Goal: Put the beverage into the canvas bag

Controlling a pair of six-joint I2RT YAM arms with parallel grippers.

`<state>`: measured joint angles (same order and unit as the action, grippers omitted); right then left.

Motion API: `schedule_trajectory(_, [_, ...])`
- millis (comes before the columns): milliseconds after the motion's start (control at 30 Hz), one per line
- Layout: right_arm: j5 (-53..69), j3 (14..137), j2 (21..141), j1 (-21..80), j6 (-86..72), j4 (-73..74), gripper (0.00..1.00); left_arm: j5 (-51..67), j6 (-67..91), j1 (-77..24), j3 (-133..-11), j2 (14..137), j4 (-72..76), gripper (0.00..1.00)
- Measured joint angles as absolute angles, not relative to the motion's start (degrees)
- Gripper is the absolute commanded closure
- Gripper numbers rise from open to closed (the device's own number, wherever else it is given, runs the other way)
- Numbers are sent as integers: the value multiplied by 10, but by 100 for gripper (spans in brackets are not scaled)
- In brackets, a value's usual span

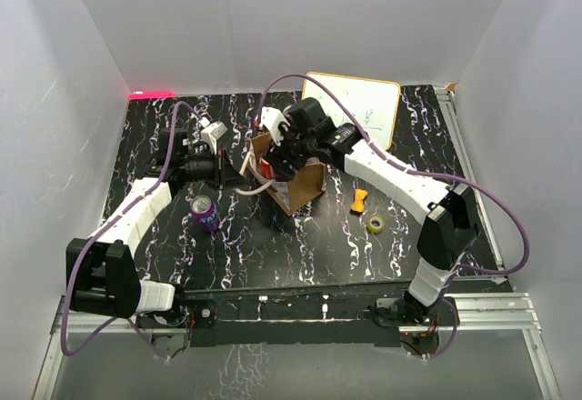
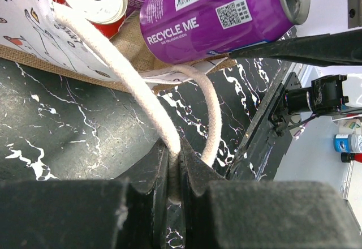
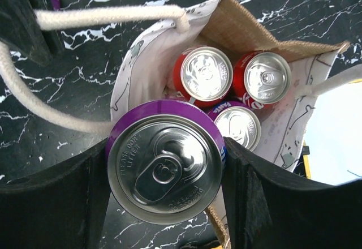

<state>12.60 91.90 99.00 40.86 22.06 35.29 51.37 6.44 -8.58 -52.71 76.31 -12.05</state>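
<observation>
While pinching the cream handle [image 2: 148, 108] tight with the left gripper [image 2: 175, 167], gripping the purple can [image 3: 165, 161] tilted in the right gripper [image 3: 167, 175], canvas bag [image 3: 237, 28] mouth straight below it, empty corner beside three cans [image 3: 202, 74].

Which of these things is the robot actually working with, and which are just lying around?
Job: canvas bag; its handle, pinched by the left gripper; purple can in the right gripper; second purple can on the table.
Lying about: whiteboard; yellow tape roll; small orange object.
</observation>
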Motion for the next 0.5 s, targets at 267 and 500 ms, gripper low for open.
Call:
schedule_trajectory(267, [142, 895, 987, 404, 231, 384, 89, 515, 63, -86, -528, 763, -127, 100])
schedule_trajectory(500, [182, 884, 978, 387, 232, 391, 89, 517, 60, -86, -554, 768, -147, 100])
